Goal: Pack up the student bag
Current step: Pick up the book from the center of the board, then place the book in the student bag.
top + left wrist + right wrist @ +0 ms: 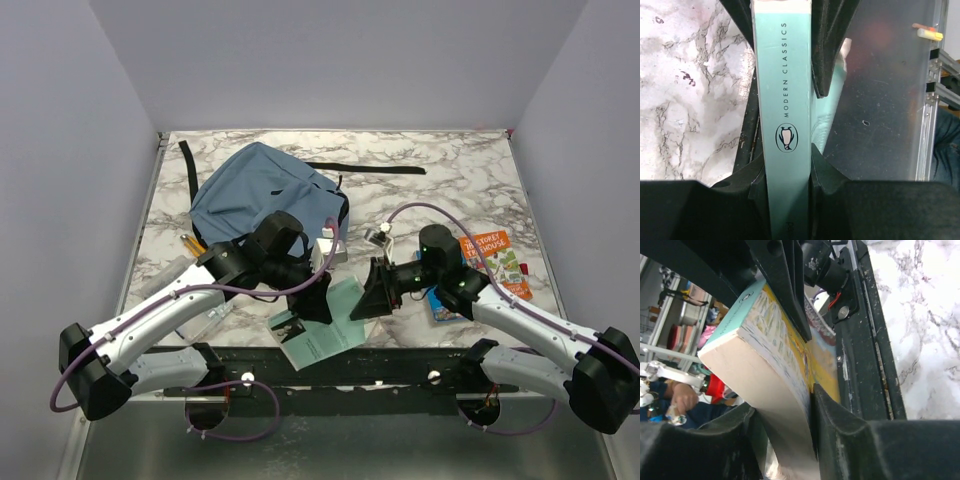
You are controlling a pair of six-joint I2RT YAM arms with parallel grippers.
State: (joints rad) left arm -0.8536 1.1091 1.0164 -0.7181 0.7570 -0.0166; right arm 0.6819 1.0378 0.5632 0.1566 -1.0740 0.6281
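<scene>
The student bag (258, 188), dusty-blue with black straps, lies at the back left of the marble table (460, 190). A teal paperback (330, 340) is held in the air above the table's near edge between both arms. My left gripper (306, 304) is shut on its spine end; the left wrist view has the teal spine (785, 75) marked MODERN CLASSICS clamped at my left gripper (787, 160). From the right, my right gripper (372, 298) has the book's page edge (765, 345) between its fingers, and at my right gripper (785, 405) the fingers are still closing on the book.
An orange book (493, 258) and a blue book (441, 306) lie at the right, partly under the right arm. Pencils (190, 243) and a clear plastic case (880, 100) sit at the left. A loose black strap (365, 167) lies behind the bag. A black rail (865, 365) runs along the near edge.
</scene>
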